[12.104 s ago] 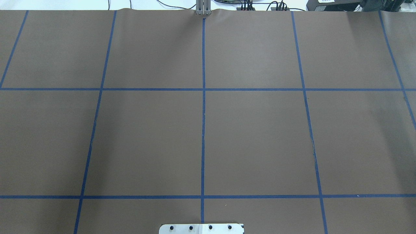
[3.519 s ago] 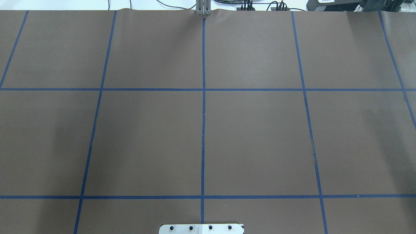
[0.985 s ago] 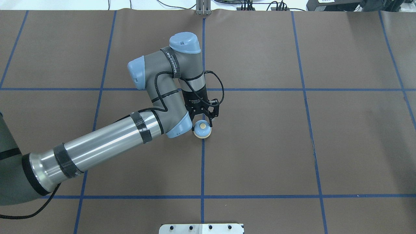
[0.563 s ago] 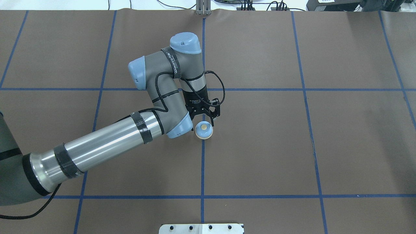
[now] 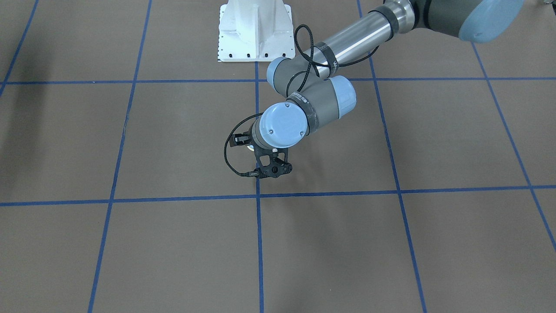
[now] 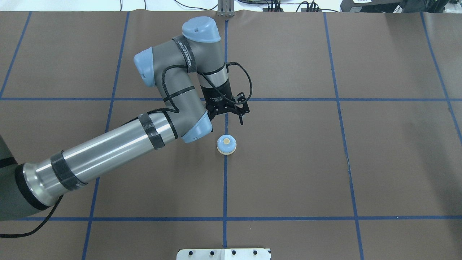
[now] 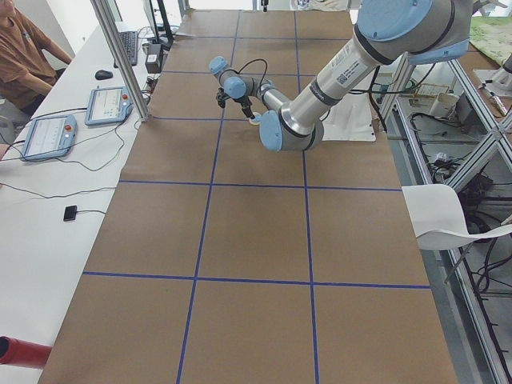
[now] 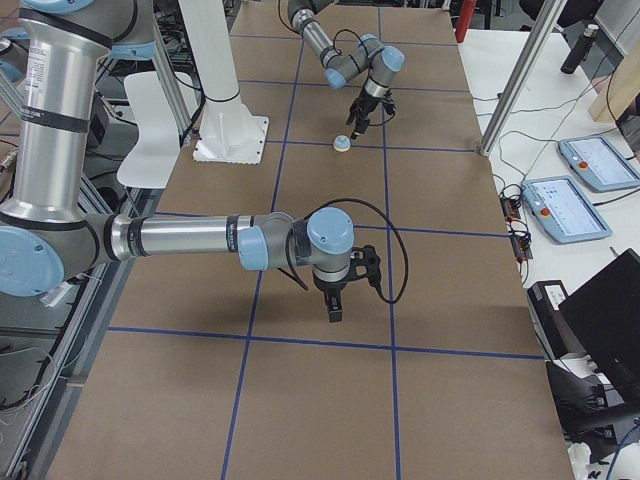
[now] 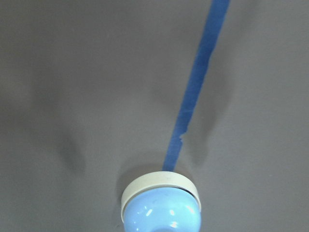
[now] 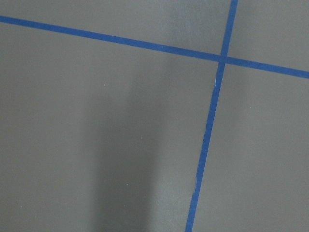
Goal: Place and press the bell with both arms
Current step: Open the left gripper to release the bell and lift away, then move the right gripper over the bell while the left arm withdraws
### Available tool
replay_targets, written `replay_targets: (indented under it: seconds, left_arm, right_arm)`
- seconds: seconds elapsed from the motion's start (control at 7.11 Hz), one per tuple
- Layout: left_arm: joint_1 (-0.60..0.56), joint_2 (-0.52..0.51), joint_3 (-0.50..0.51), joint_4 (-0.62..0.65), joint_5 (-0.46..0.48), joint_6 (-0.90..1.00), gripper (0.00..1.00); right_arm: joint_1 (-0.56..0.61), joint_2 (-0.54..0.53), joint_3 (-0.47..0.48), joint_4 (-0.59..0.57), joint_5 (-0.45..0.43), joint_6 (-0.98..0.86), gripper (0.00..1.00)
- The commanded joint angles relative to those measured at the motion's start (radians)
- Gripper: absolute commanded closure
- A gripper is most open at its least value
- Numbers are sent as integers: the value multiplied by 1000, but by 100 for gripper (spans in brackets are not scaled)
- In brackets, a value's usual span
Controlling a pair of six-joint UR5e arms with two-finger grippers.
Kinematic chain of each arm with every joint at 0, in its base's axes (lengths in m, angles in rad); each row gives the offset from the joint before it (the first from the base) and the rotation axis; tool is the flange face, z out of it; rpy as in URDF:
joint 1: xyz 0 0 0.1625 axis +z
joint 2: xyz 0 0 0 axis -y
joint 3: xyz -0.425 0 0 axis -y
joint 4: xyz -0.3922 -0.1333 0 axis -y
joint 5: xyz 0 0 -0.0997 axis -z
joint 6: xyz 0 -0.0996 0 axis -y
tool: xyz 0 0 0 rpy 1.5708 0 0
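Observation:
The light-blue bell (image 6: 226, 145) with its cream button stands alone on the brown mat, on the centre blue tape line. It also shows in the exterior right view (image 8: 342, 145) and at the bottom of the left wrist view (image 9: 161, 209). My left gripper (image 6: 226, 118) is open and empty, raised above the mat just beyond the bell and apart from it; it also shows in the front-facing view (image 5: 273, 168). My right gripper (image 8: 335, 308) shows in the exterior right view and at the top edge of the exterior left view, hanging over bare mat far from the bell. It is open.
The white pedestal base (image 5: 254, 30) stands at the robot's edge of the table. Blue tape lines (image 6: 288, 99) divide the mat into squares. A metal post (image 6: 225, 9) stands at the far edge. Tablets (image 7: 112, 104) and an operator (image 7: 24, 56) are beside the table.
The table was bare, then my left arm came in with the bell between its fingers. The fingers opened, the bell stayed on the mat, and the gripper has risen away from it.

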Motion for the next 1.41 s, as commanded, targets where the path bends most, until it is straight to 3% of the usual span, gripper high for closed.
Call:
replay_targets:
  seconds: [0.0,0.28,0.42,0.56,0.7,0.84,0.99,1.27]
  left_arm:
    - [-96,140,-196,3,4,12,1]
    - [-175,307,-356,4,42,170,1]
    - [-211,410,-418,4,72,287,1]
    - [-282,549,-497,4,73,440,1]
    - [-354,689,-560,4,73,595,1]
    - [-415,809,-615,4,73,721,1]
    - [-463,840,-624,3,74,762,1]
    - [-486,911,-671,4,133,763,1]
  right_arm:
    - [-100,122,15,5,1,200,0]
    - [-241,268,85,4,-20,520,0]
    - [-336,332,117,4,-94,700,0]
    - [-454,383,148,2,-176,834,10]
    - [-553,449,150,1,-203,965,40]
    - [-723,545,142,-8,-311,1122,88]
    - [-860,615,107,-19,-444,1205,100]
    - [-948,820,-59,-117,-479,1304,100]
